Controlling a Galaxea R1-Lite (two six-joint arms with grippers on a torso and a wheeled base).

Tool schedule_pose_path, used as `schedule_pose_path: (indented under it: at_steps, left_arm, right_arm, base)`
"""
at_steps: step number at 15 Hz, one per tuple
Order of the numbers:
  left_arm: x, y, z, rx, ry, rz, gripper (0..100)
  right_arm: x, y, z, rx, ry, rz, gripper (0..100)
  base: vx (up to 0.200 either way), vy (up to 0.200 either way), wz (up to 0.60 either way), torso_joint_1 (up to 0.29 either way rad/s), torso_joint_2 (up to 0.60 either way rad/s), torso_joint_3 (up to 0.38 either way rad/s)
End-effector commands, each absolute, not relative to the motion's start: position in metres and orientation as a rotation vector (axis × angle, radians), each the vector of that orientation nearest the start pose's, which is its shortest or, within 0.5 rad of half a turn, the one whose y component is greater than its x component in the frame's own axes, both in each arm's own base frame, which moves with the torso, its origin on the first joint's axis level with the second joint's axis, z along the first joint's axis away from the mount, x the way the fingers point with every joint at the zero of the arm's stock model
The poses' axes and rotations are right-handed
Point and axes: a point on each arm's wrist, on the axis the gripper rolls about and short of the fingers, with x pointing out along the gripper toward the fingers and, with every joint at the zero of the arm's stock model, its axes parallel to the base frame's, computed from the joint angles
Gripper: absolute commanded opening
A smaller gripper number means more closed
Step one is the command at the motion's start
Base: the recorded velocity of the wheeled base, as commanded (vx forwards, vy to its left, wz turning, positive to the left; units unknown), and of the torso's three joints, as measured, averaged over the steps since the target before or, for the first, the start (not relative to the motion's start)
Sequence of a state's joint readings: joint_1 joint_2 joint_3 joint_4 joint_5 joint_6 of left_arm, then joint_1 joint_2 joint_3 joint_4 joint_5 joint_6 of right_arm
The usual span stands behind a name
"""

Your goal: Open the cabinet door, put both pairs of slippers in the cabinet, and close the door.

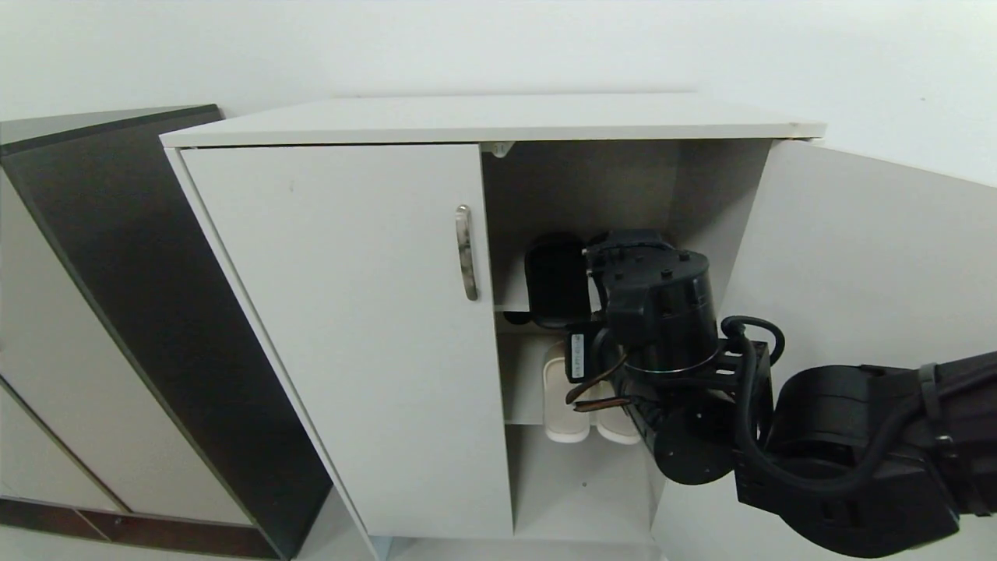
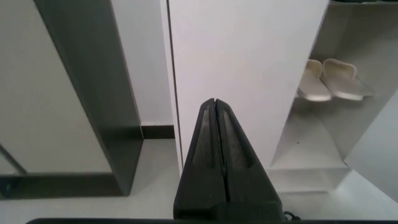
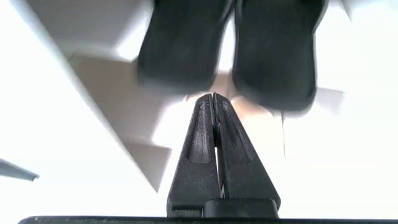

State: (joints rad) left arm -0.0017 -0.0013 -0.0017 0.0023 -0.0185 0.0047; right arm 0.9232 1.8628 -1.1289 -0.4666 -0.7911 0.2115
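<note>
The white cabinet (image 1: 498,121) has its left door (image 1: 335,327) shut and its right door (image 1: 857,257) swung wide open. A black pair of slippers (image 1: 557,280) lies on the upper shelf, and a white pair (image 1: 567,405) on the shelf below. My right arm is inside the opening at the level of the black pair. My right gripper (image 3: 214,98) is shut with nothing in it, its tips just short of the heels of the black slippers (image 3: 186,43). My left gripper (image 2: 214,102) is shut and empty, low in front of the shut door, with the white slippers (image 2: 333,79) off to its side.
A metal handle (image 1: 466,253) runs down the shut door's inner edge. A second cabinet with a dark side stands beside the white cabinet's left side. The lowest shelf (image 1: 580,483) holds nothing.
</note>
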Motion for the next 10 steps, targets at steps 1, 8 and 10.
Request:
schedule_pose_path:
  at_steps: [1, 8, 10]
  left_arm:
    - [-0.0229, -0.0004, 0.0756, 0.005, 0.001, -0.02, 0]
    - [-0.0229, -0.0004, 0.0756, 0.005, 0.001, -0.02, 0]
    - [-0.0229, -0.0004, 0.0756, 0.005, 0.001, -0.02, 0]
  right_arm:
    - [0.2302, 0.277, 0.1978, 0.001, 0.194, 0.109, 0]
    - [0.2301, 0.2769, 0.1974, 0.0, 0.195, 0.109, 0]
    - [0.2302, 0.277, 0.1964, -0.001, 0.198, 0.11, 0]
  base:
    - [-0.2, 0.0, 0.0, 0.002, 0.01, 0.002]
    - [-0.2, 0.0, 0.0, 0.002, 0.0, 0.002]
    - [-0.2, 0.0, 0.0, 0.002, 0.0, 0.005]
